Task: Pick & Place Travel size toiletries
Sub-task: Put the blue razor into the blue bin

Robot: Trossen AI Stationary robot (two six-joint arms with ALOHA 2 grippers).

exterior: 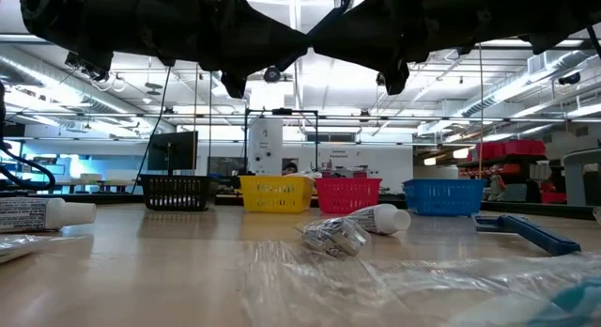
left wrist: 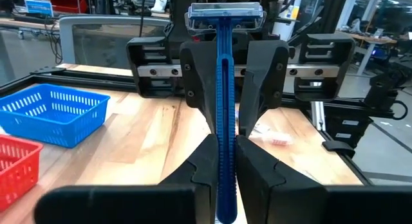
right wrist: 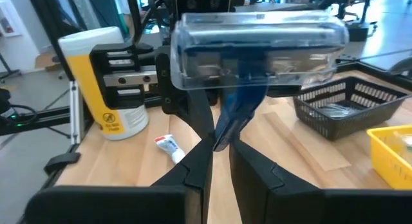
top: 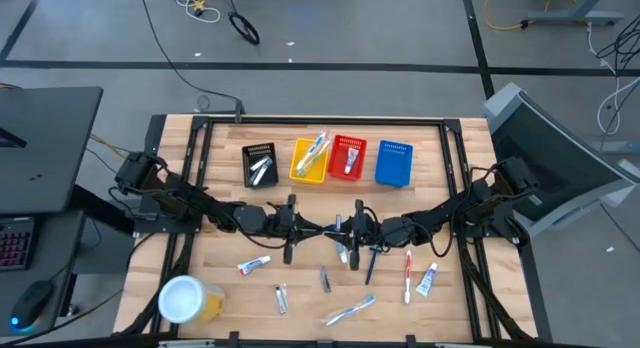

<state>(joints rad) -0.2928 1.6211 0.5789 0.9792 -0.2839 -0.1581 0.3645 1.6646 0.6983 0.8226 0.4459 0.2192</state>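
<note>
Both arms hover over the middle of the wooden table point(top: 230, 288), grippers facing each other and raised off the surface. The left gripper point(left wrist: 223, 147) pinches the handle of a blue razor point(left wrist: 224, 89) between its fingers, head upward. The right gripper point(right wrist: 219, 153) is still part open around the same blue razor with a clear cap point(right wrist: 257, 47). Other toiletries lie scattered on the table near the front edge, among them a white tube point(top: 254, 264) and a toothbrush point(top: 350, 310); more sit in the black basket point(top: 260, 165), the yellow basket point(top: 309, 159) and the red basket point(top: 347, 157).

In the left wrist view the blue razor point(left wrist: 223, 121) handle's lower end is cut off by the picture's edge, and in the low view both arms are cropped at the top, their grippers in view.
</note>
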